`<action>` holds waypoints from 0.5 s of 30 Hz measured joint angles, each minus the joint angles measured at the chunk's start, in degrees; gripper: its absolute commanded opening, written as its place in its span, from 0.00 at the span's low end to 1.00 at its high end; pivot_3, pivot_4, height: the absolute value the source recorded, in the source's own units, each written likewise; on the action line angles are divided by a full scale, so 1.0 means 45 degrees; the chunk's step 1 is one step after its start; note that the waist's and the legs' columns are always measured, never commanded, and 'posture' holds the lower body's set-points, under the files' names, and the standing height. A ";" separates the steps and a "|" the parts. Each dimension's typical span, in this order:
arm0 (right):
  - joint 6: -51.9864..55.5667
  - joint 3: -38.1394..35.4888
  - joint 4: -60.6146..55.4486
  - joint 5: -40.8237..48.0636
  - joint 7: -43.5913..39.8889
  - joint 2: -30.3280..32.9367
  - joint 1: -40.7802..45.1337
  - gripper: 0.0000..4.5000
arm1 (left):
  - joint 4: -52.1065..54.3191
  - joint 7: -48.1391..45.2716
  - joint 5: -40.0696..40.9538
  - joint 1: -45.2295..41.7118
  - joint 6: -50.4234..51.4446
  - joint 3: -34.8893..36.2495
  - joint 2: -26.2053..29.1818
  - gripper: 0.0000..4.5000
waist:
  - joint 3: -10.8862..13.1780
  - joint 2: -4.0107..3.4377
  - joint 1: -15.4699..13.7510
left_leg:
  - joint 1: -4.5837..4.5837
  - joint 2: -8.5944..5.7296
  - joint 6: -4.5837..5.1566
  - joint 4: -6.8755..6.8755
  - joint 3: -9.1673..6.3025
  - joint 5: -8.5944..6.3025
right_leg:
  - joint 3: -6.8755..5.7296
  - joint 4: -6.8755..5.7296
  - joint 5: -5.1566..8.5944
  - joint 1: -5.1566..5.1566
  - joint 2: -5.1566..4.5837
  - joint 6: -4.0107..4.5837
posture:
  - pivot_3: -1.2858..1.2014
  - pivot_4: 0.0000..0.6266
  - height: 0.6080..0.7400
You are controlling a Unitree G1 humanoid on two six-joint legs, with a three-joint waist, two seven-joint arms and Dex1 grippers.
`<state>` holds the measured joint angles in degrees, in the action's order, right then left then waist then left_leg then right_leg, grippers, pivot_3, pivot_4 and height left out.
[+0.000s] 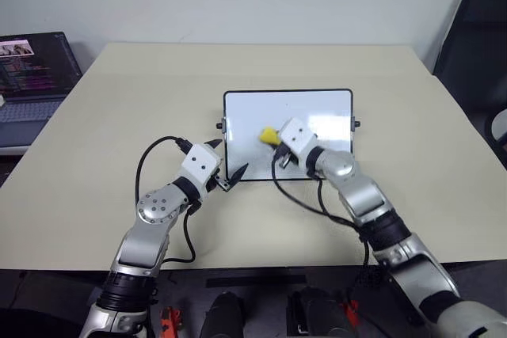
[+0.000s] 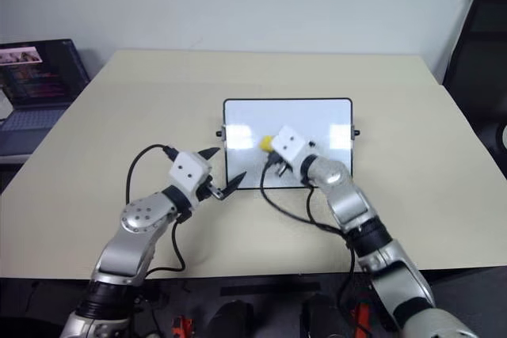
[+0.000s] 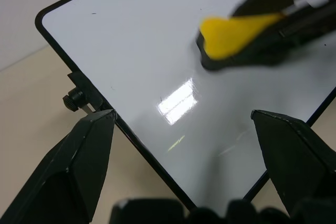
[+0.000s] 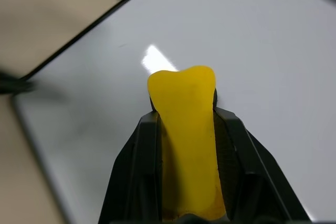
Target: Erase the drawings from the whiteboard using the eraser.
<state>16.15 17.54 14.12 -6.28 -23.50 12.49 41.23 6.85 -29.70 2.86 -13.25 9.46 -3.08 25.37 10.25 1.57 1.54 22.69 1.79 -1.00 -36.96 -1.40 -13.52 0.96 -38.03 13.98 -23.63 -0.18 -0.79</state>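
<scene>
Laptop (image 1: 36, 77) far left; tbl (image 1: 261, 61) beyond whiteboard (image 1: 317, 108) free.

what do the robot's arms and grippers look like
Both arms are silver-grey metal segments with black joint bands. The left arm has a round elbow disc ringed with small holes. Each wrist carries a white boxy block, with a loose black cable looping from it back to the arm. The left gripper and right gripper have black, tapered, pointed fingers.

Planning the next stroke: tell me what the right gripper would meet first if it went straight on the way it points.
The right gripper, shut on the yellow block eraser, points forward and slightly down at the glossy white black-framed whiteboard. Likely the eraser's tip meets the board surface first; the gap is unclear.
</scene>
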 measured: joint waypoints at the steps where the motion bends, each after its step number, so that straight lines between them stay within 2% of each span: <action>1: -0.0215 -0.0198 0.0269 -0.0059 0.0254 0.0001 0.0205 0.23 | -0.0049 -0.0007 0.0000 -0.0001 0.0000 0.0000 0.0000 1.00 | -0.0001 0.0001 -0.0003 | 0.0000 0.0000 0.0000 0.0002 0.0000 0.0000 | 0.0000 0.0005 0.0000 0.0002 0.0000 -0.0001 | 0.52 0.24 1.00; 6: -0.0640 -0.0341 0.0522 -0.0106 0.0576 -0.0233 0.0245 0.23 | -0.0094 -0.0032 -0.0002 -0.0060 0.0000 -0.0001 -0.0001 1.00 | -0.0001 0.0000 0.0024 | 0.0003 0.0006 0.0000 0.0015 0.0005 -0.0001 | 0.0008 0.0011 0.0002 0.0000 0.0000 -0.0003 | 0.52 0.24 1.00; 15: 0.0526 0.0392 -0.1783 0.0056 -0.0709 -0.0298 -0.1951 0.23 | -0.0082 -0.0025 -0.0004 -0.0070 0.0003 0.0003 0.0002 1.00 | -0.0001 0.0000 0.0025 | 0.0002 0.0010 0.0000 0.0017 0.0001 -0.0001 | 0.0004 0.0010 0.0003 -0.0001 0.0000 -0.0002 | 0.52 0.24 1.00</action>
<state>18.51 19.30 6.10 -6.03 -26.69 11.15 32.45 6.48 -29.81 2.84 -13.56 9.47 -3.07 25.38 10.25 1.57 1.66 22.70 1.84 -1.00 -36.88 -1.40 -13.53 0.98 -37.98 14.00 -23.64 -0.18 -0.79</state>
